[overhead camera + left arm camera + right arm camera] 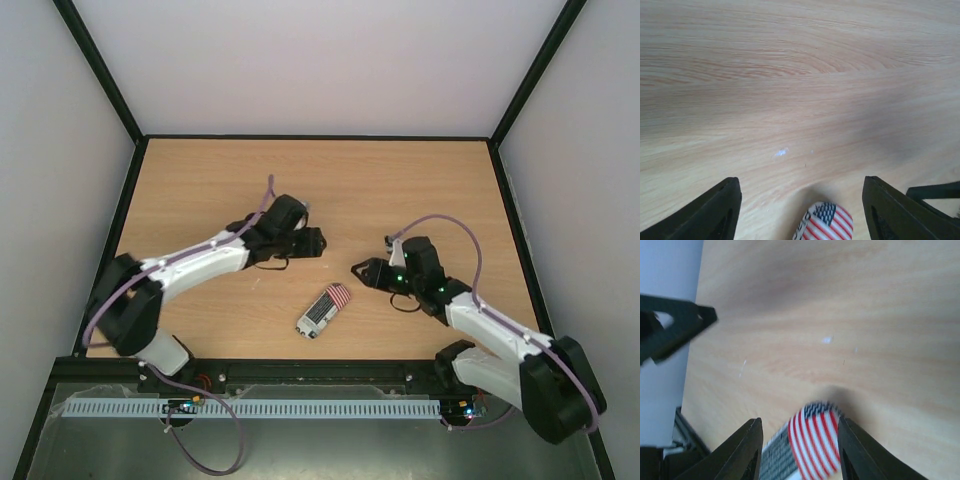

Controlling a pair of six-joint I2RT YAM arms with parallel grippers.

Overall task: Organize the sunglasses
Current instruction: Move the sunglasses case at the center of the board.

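Observation:
The sunglasses are out of view in every frame. The oblong flag-patterned case lies on the wooden table near the front edge, between the two arms. My left gripper hangs up-left of the case, apart from it. Its jaws stand wide open, with only the case's flag end showing low between them. My right gripper sits just up-right of the case. In the right wrist view the blurred case shows between the open fingers, with a gap on the left side.
Black frame rails border the table, with a front rail by the arm bases and pale walls on three sides. A black tip of the left gripper shows at the left in the right wrist view.

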